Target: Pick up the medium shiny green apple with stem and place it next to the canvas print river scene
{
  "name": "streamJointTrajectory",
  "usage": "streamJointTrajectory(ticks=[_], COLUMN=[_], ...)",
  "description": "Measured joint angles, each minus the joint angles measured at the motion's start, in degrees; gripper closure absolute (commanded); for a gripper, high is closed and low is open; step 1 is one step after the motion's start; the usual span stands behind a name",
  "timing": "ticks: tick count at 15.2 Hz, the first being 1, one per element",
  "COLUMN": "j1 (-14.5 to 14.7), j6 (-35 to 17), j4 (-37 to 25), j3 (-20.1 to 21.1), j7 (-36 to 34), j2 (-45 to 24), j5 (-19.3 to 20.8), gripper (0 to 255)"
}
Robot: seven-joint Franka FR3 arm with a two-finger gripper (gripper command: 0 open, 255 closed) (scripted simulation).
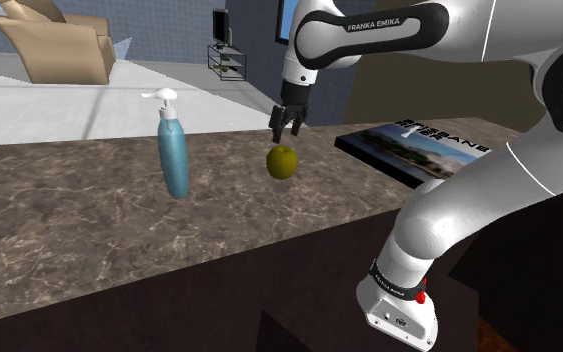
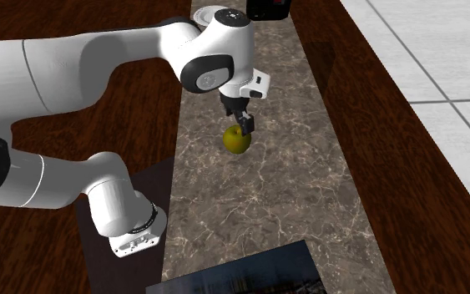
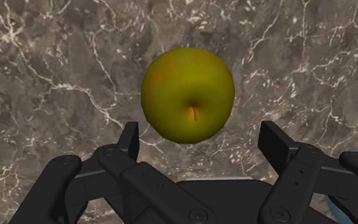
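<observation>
1. The yellow-green apple [image 1: 282, 162] sits on the brown marbled countertop [image 1: 69, 220], stem hollow facing up.
2. In the shoulder view it lies between a blue pump bottle [image 1: 174, 150] on that view's left and the canvas print [image 1: 414, 148] on its right, apart from both.
3. The print lies flat near the counter's end, showing a river scene with sky and dark banks.
4. The black gripper [image 1: 287, 128] hangs straight down just above the apple, at the end of the white arm.
5. From the wrist camera the fingers [image 3: 131, 137] stand spread wide, one on each side, and neither touches the fruit; the apple [image 3: 187, 94] lies beyond their tips with its short stem plain in the dimple.
6. The second exterior view shows the gripper [image 2: 243, 125] right over the apple [image 2: 237, 140], with the print's corner [image 2: 241, 271] well apart at the bottom edge.
7. A tan armchair [image 1: 54, 45] stands in the room behind the counter.
</observation>
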State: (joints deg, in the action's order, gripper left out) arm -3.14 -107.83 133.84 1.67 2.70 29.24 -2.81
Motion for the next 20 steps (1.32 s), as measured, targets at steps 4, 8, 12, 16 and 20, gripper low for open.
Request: streamJointTrajectory(ticks=[4, 8, 12, 16, 20], j1=[0.0, 0.0, 0.0, 0.0, 0.0], j6=[-2.5, -2.8, -2.8, -2.9, -2.8], j4=[2.2, 2.4, 2.4, 2.3, 2.3], j3=[0.0, 0.1, 0.1, 0.0, 0.1], j7=[0.1, 0.0, 0.0, 0.1, 0.1], j2=[-0.3, -0.4, -0.4, -0.4, -0.4], j5=[0.0, -0.1, -0.1, 0.0, -0.1], gripper=[0, 0, 255, 255, 255])
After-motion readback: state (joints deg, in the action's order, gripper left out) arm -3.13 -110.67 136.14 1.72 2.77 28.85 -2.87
